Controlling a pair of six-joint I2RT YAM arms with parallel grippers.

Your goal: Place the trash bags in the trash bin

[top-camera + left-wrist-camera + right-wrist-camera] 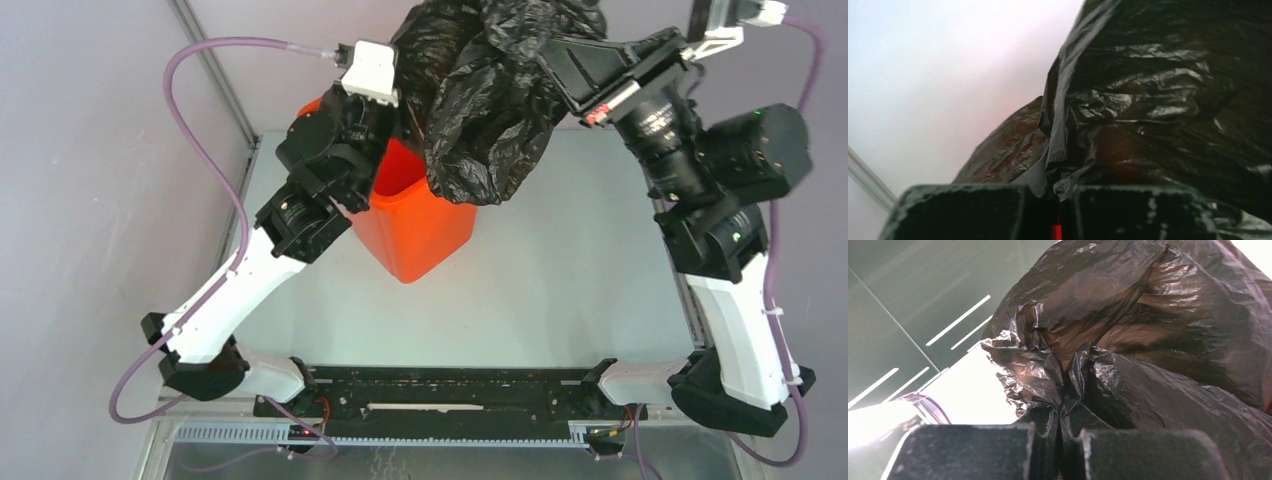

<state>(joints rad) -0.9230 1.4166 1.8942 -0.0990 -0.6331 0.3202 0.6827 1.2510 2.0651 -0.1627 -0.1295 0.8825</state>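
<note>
The black trash bag (490, 100) hangs bunched in the air above the orange trash bin (415, 225), its lower end at the bin's mouth. My left gripper (408, 85) is shut on the bag's left edge, and the left wrist view shows the film (1148, 100) pinched between its jaws (1058, 200). My right gripper (545, 55) is shut on the bag's right side, and the right wrist view shows the crinkled film (1128, 340) gathered between its jaws (1062, 432). The bin stands upright on the table, partly hidden by the left arm and the bag.
The pale table (560, 290) spreads around the bin. A metal frame post (215, 70) runs along the back left. Purple cables (200, 140) loop beside the left arm. The black base rail (450, 385) lies at the near edge.
</note>
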